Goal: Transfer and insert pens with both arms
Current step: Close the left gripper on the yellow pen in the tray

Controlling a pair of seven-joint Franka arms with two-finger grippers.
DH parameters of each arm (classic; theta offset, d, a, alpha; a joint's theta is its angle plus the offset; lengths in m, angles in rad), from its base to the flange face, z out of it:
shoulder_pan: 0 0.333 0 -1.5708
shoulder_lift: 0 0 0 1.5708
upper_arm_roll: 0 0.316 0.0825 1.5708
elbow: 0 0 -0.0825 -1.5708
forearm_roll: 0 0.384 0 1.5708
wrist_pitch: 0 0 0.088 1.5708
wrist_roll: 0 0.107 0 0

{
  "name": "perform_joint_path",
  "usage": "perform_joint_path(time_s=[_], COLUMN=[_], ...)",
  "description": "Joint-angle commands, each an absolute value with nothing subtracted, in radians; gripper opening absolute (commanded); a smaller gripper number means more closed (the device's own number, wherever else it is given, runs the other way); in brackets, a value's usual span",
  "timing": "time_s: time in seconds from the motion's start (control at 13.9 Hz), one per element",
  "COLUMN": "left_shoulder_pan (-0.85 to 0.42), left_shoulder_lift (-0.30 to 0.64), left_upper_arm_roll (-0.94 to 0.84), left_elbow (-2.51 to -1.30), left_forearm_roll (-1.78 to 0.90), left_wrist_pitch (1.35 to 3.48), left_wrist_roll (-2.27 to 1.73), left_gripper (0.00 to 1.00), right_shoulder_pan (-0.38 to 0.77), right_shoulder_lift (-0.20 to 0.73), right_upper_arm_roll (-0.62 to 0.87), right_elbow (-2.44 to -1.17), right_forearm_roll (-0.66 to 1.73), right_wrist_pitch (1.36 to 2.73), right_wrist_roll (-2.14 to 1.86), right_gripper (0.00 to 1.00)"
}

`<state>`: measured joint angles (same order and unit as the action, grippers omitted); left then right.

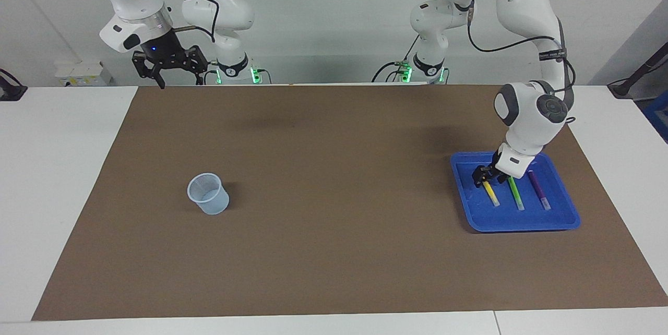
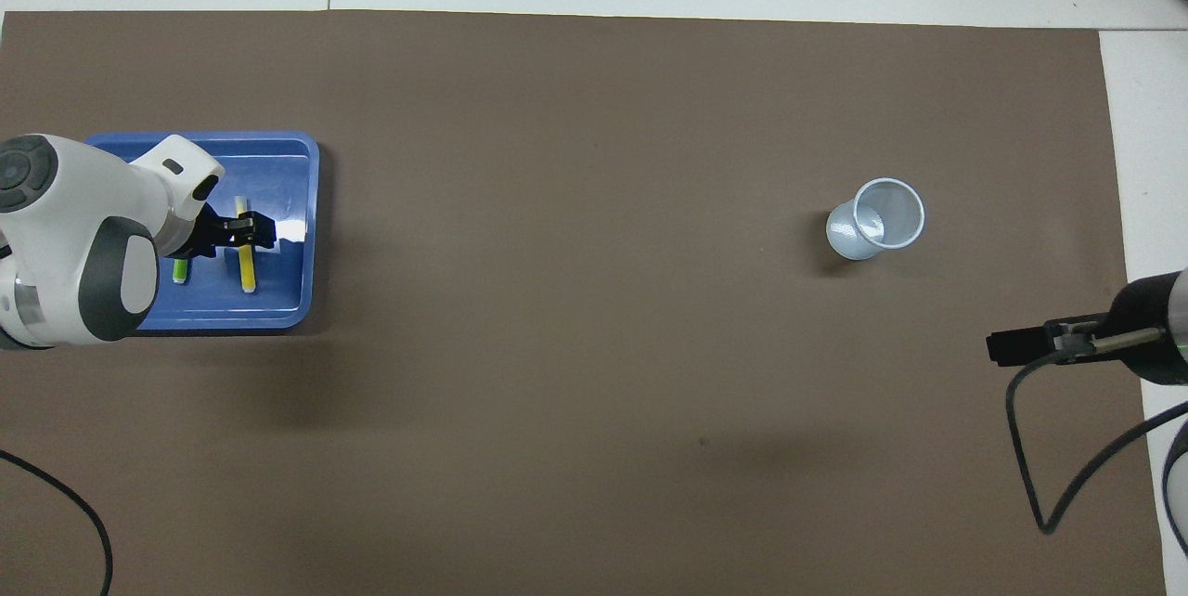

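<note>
Step in hand: first pick-up, judged from all three pens lying in the tray and the cup standing empty.
Left gripper (image 1: 484, 179): low inside the shallow blue plastic tray (image 1: 566, 219), its fingers at the upper part of the slim yellow marker pen (image 1: 490, 193). They are still open astride the pen's barrel, which lies flat on the tray floor.
Yellow pen's free length: runs out from under the fingers away from the robots, ending in a pale tip.
Bright green marker pen (image 1: 515, 194): just beside the left fingers, toward the left arm's end of the counter, parallel to the yellow one and apart from it.
Purple marker pen (image 1: 539, 191): one place further the same way, also flat in the tray; the arm hides it in the overhead view.
Right gripper (image 1: 169, 63): waits in the air above the mat's edge at the right arm's end, fingers spread, nothing between them.
Translucent pale blue plastic cup (image 1: 208, 193): upright on the brown mat (image 1: 334, 251), well apart from both sets of fingers, nearer the right arm's end.
Next move calls for: closing the left fingers on the yellow pen, then a straight lift clear of the tray rim without nudging the green pen, then a carry toward the middle where the right fingers could take the pen over.
</note>
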<state>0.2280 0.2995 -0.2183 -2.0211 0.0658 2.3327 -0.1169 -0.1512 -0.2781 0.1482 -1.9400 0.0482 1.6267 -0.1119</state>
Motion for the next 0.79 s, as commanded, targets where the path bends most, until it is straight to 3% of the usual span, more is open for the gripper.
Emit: perform_joint_path(time_s=[0.0,0.07,0.72], left_shoulder_pan=[0.221,0.222,0.224], left_shoulder_lift=[0.314,0.316,0.314], left_upper_arm_roll=[-0.216,-0.216,-0.216], left_elbow=[-2.036,-2.036,-2.034], left_forearm_roll=[0.092,0.092,0.103], left_wrist_pitch=[2.381,2.384,2.367], left_wrist_roll=[-0.12,-0.12,-0.117], left_gripper=[0.77,0.76,0.13], right_shoulder_pan=[-0.155,-0.155,-0.169], right_shoulder_lift=[-0.304,-0.304,-0.302], right_upper_arm_roll=[0.149,0.149,0.138], right_elbow=[-1.968,-1.968,-1.957], right_forearm_roll=[0.025,0.025,0.02], right_wrist_pitch=[1.638,1.637,1.585], right_wrist_roll=[-0.13,-0.13,-0.169], right_gripper=[1.0,1.0,1.0])
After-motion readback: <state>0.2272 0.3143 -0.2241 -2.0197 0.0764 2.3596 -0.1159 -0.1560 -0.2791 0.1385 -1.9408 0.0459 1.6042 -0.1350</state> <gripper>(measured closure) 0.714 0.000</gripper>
